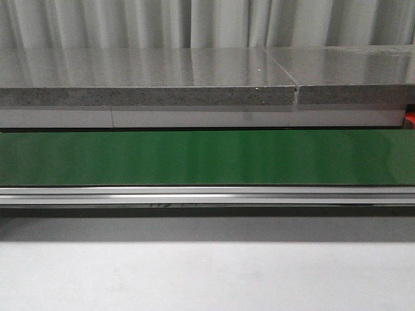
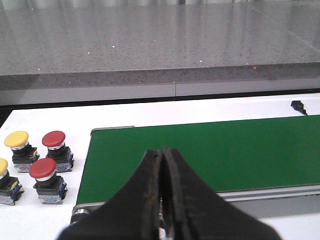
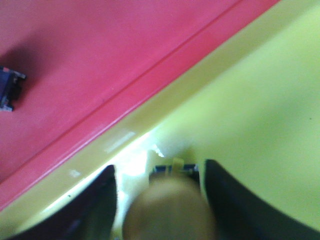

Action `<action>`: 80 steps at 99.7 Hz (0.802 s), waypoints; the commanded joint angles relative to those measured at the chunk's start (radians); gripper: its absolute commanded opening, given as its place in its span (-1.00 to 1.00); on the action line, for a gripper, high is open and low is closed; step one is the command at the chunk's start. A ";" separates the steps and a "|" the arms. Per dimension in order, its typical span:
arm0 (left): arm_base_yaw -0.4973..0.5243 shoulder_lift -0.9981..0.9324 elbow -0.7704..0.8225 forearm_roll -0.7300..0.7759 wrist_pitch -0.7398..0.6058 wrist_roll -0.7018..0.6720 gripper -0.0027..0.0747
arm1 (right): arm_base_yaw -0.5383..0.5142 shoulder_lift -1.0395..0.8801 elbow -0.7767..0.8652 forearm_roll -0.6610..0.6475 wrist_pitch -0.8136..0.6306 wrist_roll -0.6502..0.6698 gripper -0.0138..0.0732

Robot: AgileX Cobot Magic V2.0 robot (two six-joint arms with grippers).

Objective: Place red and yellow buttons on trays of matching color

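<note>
In the left wrist view, two red buttons [image 2: 54, 139] [image 2: 42, 169] and two yellow buttons [image 2: 16, 139] [image 2: 2, 167] stand upright on black bases on the white table. My left gripper [image 2: 162, 150] is shut and empty, hanging over the near end of the green belt [image 2: 200, 150], to the right of the buttons. In the right wrist view, my right gripper [image 3: 159, 166] is open low over the yellow tray [image 3: 260, 100]. A blurred yellow button [image 3: 170, 210] sits between its fingers, with a gap on one side. The red tray [image 3: 100, 50] lies alongside.
A dark button base [image 3: 9, 89] rests on the red tray at the frame edge. The front view holds the green conveyor belt [image 1: 207, 157], its metal rail [image 1: 207, 195] and a grey stone counter [image 1: 149, 78] behind. A small black item [image 2: 298, 105] lies on the white table.
</note>
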 commanded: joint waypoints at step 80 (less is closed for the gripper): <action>-0.008 0.009 -0.025 -0.011 -0.074 -0.011 -0.98 | 0.239 -0.401 -0.031 0.075 -0.121 -0.056 0.82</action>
